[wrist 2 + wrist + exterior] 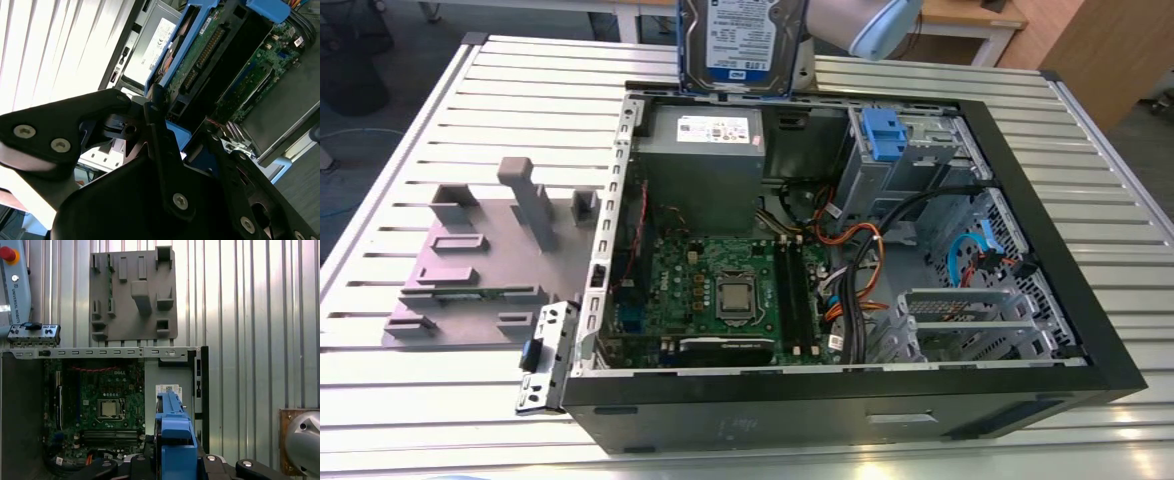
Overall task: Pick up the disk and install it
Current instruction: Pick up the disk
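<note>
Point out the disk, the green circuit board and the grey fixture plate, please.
disk [736,45], exterior view, on its blue-and-white label.
green circuit board [683,280], exterior view, on its green surface.
grey fixture plate [120,315], first wrist view, on its flat base.

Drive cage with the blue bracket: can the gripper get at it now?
Likely yes: the case lies open and nothing covers the drive cage, though black cables run beside it. The gripper holds the disk.
</note>
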`<state>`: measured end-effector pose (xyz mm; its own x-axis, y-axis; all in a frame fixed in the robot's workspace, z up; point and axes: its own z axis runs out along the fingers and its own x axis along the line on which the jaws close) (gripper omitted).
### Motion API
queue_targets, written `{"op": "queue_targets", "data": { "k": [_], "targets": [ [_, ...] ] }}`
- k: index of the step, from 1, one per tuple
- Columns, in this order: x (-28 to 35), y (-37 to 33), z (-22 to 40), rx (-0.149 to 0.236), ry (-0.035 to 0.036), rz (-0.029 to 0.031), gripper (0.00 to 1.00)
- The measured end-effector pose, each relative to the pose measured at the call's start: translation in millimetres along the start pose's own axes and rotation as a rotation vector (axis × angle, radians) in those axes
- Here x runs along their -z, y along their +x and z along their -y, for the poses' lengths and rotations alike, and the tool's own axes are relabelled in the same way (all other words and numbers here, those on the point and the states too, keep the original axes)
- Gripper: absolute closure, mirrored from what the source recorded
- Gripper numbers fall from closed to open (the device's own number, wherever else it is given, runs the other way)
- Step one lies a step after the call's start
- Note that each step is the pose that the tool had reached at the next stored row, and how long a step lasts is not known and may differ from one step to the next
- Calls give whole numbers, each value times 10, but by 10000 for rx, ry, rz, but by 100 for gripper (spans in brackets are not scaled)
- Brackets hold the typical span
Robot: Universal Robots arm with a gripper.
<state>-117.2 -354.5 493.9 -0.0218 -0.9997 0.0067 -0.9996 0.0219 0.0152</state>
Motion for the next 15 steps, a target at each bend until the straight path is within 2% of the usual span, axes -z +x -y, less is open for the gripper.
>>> {"op": "queue_targets", "data": {
  "k": [15],
  "targets": [
    [1,-1,61,0,-2,0,63]
  ]
}}
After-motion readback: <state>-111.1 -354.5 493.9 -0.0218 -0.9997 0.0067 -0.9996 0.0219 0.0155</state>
